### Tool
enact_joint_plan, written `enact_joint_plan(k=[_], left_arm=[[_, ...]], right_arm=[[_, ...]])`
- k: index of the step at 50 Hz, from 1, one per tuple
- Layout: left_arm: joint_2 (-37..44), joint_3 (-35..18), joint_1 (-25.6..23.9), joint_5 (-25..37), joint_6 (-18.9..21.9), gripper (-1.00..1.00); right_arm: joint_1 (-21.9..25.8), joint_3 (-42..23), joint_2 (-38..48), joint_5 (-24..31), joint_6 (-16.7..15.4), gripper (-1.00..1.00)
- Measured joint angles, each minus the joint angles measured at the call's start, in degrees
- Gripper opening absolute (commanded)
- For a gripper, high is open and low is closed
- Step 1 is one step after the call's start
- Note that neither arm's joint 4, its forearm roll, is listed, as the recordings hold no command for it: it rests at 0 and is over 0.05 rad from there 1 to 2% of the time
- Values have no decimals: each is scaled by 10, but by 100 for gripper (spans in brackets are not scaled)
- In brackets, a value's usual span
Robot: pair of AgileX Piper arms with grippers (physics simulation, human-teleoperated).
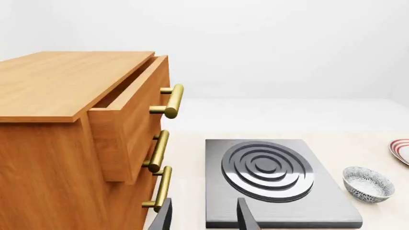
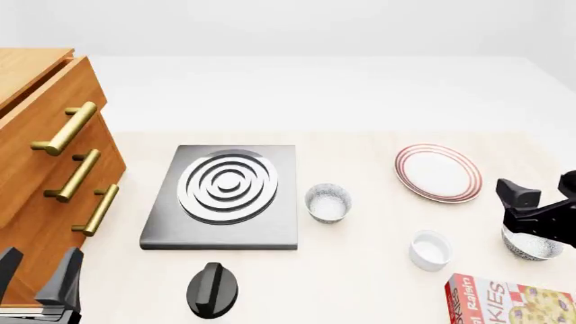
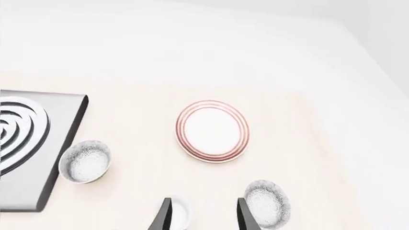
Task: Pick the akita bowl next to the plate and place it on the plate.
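A: Two akita bowls look alike. One (image 2: 328, 202) sits beside the stove (image 2: 225, 196); the other (image 2: 531, 244) lies near the plate (image 2: 438, 172), under the right gripper (image 2: 540, 202).

B: Its fingers are spread, empty. The ramekin (image 2: 429, 249) is close, so a drifting descent could knock it or clip the bowl's rim. The left gripper (image 1: 203, 215) hangs open too.

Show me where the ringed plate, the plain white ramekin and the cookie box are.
plate (image 2: 438, 173), front view, bare white centre.
ramekin (image 2: 429, 250), front view, inside of the cup.
cookie box (image 2: 504, 302), front view, red printed top face.
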Motion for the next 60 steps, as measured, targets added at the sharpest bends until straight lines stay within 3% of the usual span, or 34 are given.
enact_joint_plan(k=[22,60], left_arm=[[0,0,0,0,0,100],[0,0,0,0,0,100]], right_arm=[[-52,-14,61,-16,-17,100],[-78,29,188,-139,-20,100]])
